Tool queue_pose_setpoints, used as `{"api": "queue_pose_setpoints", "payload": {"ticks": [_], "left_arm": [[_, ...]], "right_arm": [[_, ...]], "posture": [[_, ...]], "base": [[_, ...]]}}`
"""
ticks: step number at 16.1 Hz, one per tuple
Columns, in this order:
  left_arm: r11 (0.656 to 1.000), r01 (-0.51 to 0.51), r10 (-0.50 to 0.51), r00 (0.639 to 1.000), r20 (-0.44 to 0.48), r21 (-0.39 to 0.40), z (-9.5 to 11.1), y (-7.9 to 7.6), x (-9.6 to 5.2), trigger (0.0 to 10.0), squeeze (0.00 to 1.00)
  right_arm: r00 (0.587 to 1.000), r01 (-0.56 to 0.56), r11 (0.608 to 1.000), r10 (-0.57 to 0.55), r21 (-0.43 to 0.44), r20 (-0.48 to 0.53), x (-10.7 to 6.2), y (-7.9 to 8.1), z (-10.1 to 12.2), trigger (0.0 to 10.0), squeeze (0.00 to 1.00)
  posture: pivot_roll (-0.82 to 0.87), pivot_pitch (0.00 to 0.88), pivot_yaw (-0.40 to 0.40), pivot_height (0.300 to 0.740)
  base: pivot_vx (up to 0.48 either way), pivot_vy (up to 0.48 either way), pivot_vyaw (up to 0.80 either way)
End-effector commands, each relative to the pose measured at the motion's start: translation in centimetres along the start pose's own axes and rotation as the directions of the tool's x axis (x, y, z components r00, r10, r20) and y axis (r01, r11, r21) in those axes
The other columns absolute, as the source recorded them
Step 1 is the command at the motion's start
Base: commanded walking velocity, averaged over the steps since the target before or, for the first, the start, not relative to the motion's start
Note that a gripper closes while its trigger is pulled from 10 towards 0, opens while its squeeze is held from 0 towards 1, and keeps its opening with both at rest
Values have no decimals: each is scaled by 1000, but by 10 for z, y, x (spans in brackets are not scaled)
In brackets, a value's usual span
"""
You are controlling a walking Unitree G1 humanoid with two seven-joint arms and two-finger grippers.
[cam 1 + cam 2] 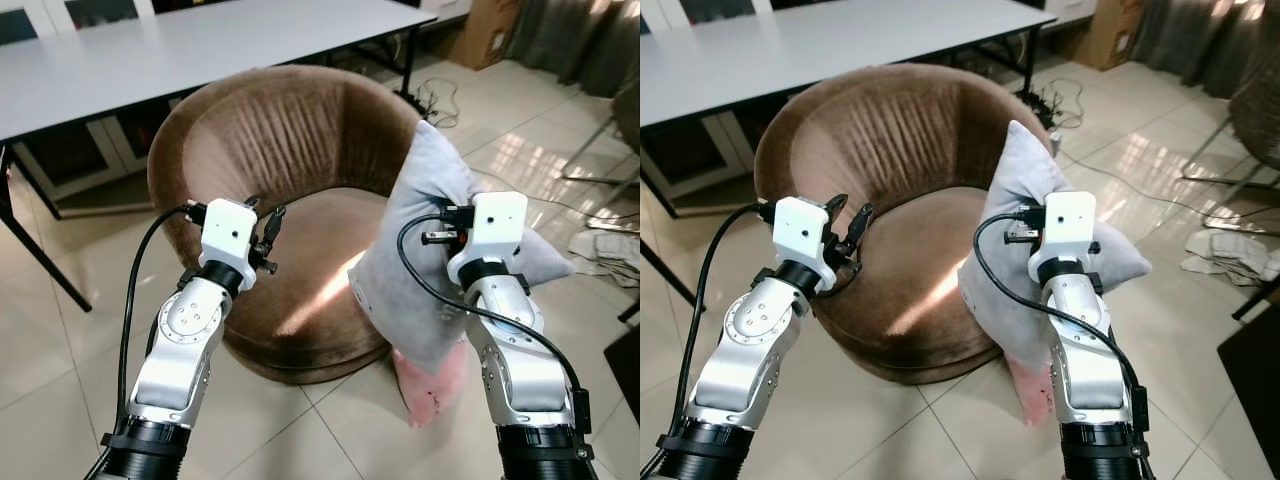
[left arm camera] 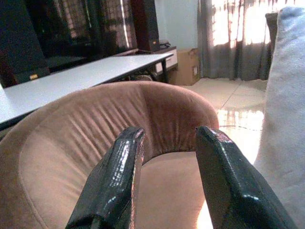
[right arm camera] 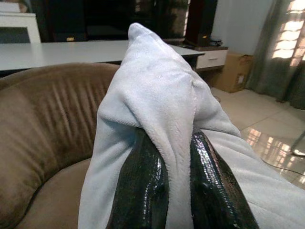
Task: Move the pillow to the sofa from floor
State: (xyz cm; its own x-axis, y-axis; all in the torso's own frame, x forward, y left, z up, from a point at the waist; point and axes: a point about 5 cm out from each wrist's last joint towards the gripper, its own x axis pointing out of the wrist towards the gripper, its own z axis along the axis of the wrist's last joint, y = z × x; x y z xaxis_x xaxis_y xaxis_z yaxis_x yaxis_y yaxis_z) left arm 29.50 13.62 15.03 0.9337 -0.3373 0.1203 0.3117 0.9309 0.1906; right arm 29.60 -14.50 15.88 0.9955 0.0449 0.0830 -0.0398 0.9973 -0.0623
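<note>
Tiled floor (image 1: pixel 60 330) carries a round brown velvet tub sofa (image 1: pixel 290 150); a long white surface (image 1: pixel 150 50) stands behind it. The pillow (image 1: pixel 420 270) — pale grey plush — hangs off the floor beside the sofa's seat edge. Right tool (image 3: pixel 175 188) is clamped on a pillow fold. Left tool (image 2: pixel 167 181) — fingers apart, gripping nothing — faces the seat.

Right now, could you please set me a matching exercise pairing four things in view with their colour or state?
Things:
1. pillow
2. sofa
3. left gripper
4. table

States:
A. brown, round-backed
B. jaws open, holding nothing
C. white top, behind the seat
D. grey, pinched by the right gripper

Pairs: 1-D, 2-A, 3-B, 4-C
</note>
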Motion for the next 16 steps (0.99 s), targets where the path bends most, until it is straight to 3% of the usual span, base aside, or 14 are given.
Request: {"api": "queue_pose_setpoints", "payload": {"ticks": [1,10,12,16], "left_arm": [[1000,4,-4,1000,-15,-6,-4,1,-2,10000,0],[1000,7,-7,1000,-12,-10,-3,2,-1,10000,0],[1000,11,-11,1000,-11,-11,-3,2,-1,10000,0],[1000,12,-12,1000,-11,-12,-3,2,-1,10000,0]], "right_arm": [[998,-12,1000,12,7,61,2,2,13,10000,0],[998,-21,999,19,32,57,2,3,12,10000,0],[999,-17,999,16,31,52,2,3,12,10000,0],[998,-27,1000,26,11,64,2,4,12,10000,0]], "posture": [[-64,0,10,740],[-62,0,8,740],[-63,0,11,740],[-62,0,10,740]], "base": [[398,0,0],[399,0,0],[414,0,-666],[413,0,0]]}}
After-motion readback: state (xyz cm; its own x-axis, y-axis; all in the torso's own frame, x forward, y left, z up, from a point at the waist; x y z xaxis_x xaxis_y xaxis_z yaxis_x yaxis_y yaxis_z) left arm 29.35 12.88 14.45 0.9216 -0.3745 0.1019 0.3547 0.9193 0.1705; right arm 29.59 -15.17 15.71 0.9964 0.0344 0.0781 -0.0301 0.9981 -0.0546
